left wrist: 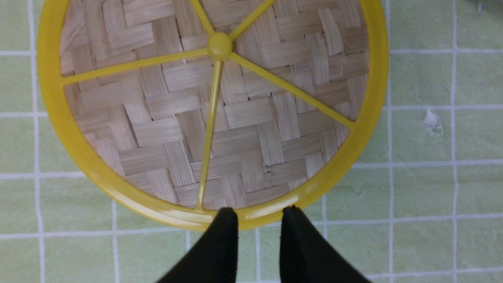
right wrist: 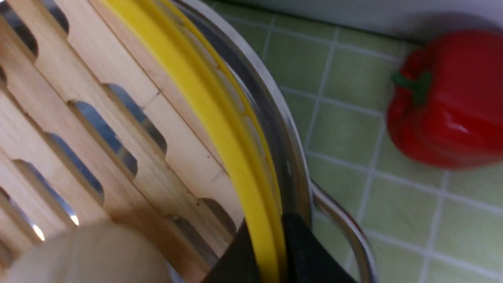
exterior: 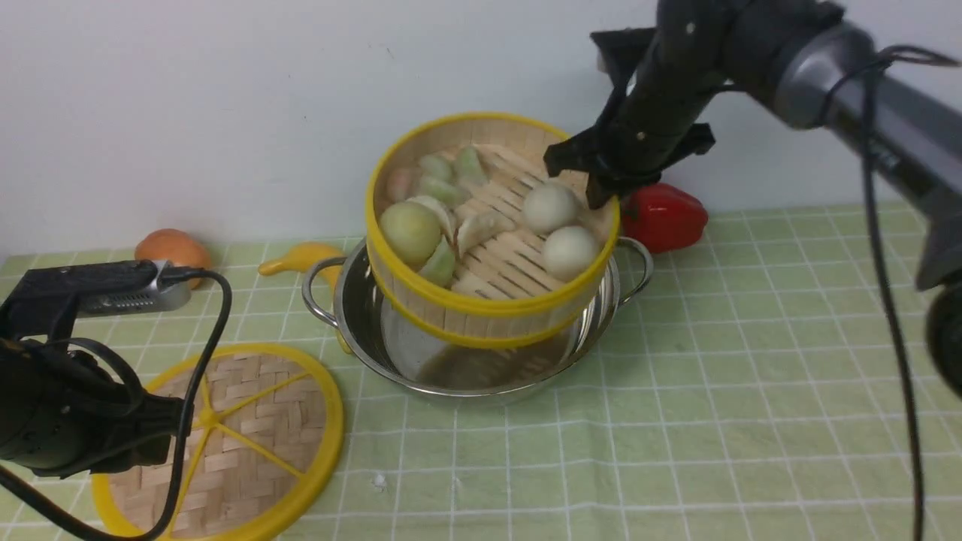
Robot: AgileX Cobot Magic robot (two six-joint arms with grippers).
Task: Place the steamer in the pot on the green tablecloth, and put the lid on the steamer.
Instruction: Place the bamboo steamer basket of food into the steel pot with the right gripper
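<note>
The steamer (exterior: 481, 293), a bamboo basket with yellow rims holding toy buns and dumplings, hangs tilted over the steel pot (exterior: 376, 315) on the green tablecloth (exterior: 676, 376), its lower edge inside the pot. My right gripper (exterior: 601, 197) is shut on the steamer's far right rim (right wrist: 251, 173), one finger inside the wall and one outside. The lid (exterior: 248, 436), a woven disc with yellow rim and spokes, lies flat at the front left. My left gripper (left wrist: 259, 214) hovers above the lid's edge (left wrist: 251, 216), its fingers a little apart and empty.
A red toy pepper (exterior: 665, 216) lies behind the pot on the right, also in the right wrist view (right wrist: 452, 102). A yellow banana (exterior: 301, 259) and an orange fruit (exterior: 171, 248) lie behind the pot on the left. A white wall closes the back.
</note>
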